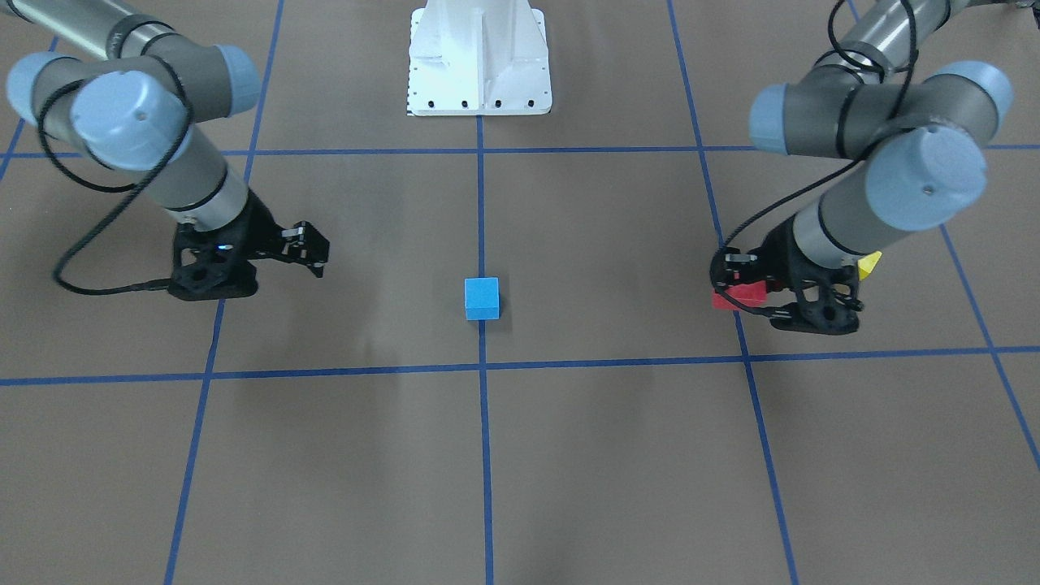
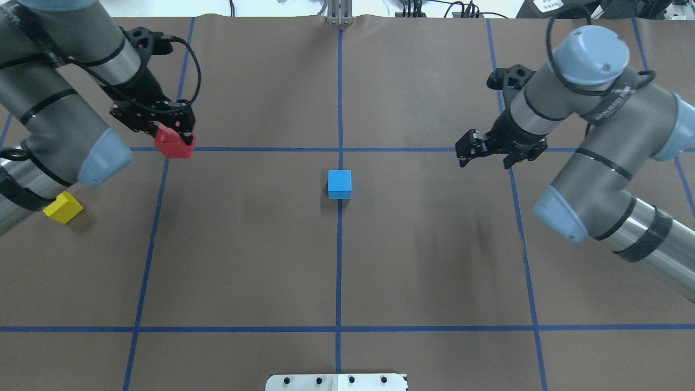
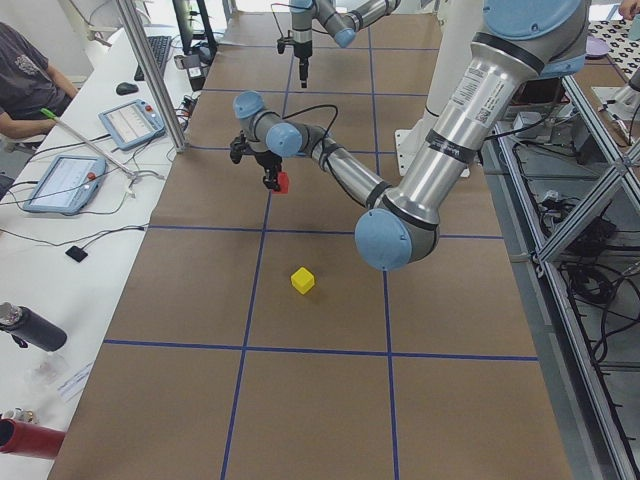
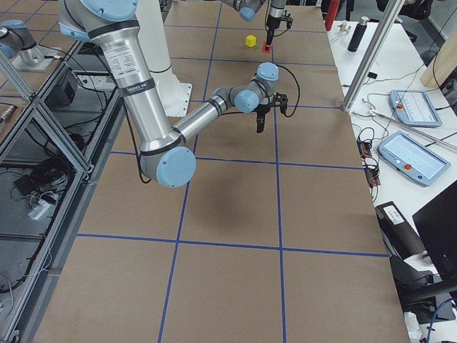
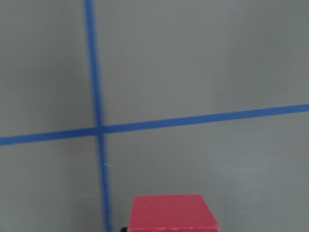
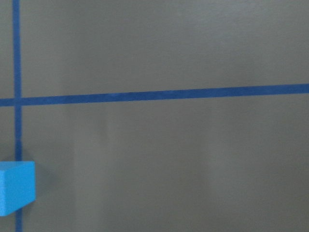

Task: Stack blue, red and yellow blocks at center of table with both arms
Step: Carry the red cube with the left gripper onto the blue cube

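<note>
We see the left gripper (image 2: 182, 137) clamped on the red block (image 2: 172, 145); the right gripper (image 2: 484, 158) hangs open, holding nothing.

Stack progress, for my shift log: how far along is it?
Done: the blue block sits at center. In hand: the left gripper holds the red block, off to the side. Left: stacking red, then the yellow block, not yet picked up. The right gripper is empty.

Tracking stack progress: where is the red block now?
Overhead view, left side: the red block is gripped in the left end effector by a tape crossing, far from the blue block.
</note>
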{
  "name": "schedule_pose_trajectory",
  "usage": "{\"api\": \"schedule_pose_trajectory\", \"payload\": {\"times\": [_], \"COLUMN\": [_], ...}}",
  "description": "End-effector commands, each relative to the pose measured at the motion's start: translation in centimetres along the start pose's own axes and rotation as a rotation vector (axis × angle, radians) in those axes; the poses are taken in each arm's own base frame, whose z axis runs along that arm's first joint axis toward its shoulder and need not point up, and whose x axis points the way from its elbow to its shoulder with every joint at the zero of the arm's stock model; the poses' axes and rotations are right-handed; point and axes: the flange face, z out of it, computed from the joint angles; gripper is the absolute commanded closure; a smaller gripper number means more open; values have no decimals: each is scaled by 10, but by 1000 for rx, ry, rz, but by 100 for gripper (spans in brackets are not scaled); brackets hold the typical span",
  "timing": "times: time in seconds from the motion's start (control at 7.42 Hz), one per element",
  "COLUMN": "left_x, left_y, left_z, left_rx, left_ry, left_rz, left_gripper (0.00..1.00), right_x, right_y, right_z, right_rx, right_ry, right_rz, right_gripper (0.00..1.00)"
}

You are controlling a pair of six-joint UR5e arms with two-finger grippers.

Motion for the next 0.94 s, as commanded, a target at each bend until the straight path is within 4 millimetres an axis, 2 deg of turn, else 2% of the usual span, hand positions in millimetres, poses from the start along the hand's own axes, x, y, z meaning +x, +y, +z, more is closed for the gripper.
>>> {"api": "schedule_pose_trajectory", "payload": {"times": [0.0, 0.13, 0.27, 0.4, 0.54, 0.67, 0.81], "left_x": [137, 185, 241, 267, 273, 277, 278], "left_y": [39, 38, 30, 25, 31, 32, 29], "left_z": [25, 36, 49, 49, 58, 75, 83], "left_rx": [36, 43, 67, 65, 84, 113, 116], "left_ry": [-2, -10, -36, -37, -52, -61, -55], "left_rz": [-77, -100, -135, -153, -155, -142, -133], "left_gripper": [100, 100, 100, 100, 100, 100, 100], "right_x": [127, 176, 212, 222, 225, 226, 226], "right_y": [-9, -10, -13, -16, -17, -16, -16], "right_z": [-22, -29, -35, -35, -33, -32, -32], "right_rx": [-14, -26, -35, -36, -38, -38, -38], "right_ry": [37, 42, 37, 41, 46, 46, 46], "right_rz": [-64, -86, -91, -88, -83, -83, -83], "right_gripper": [0, 0, 0, 0, 0, 0, 0]}}
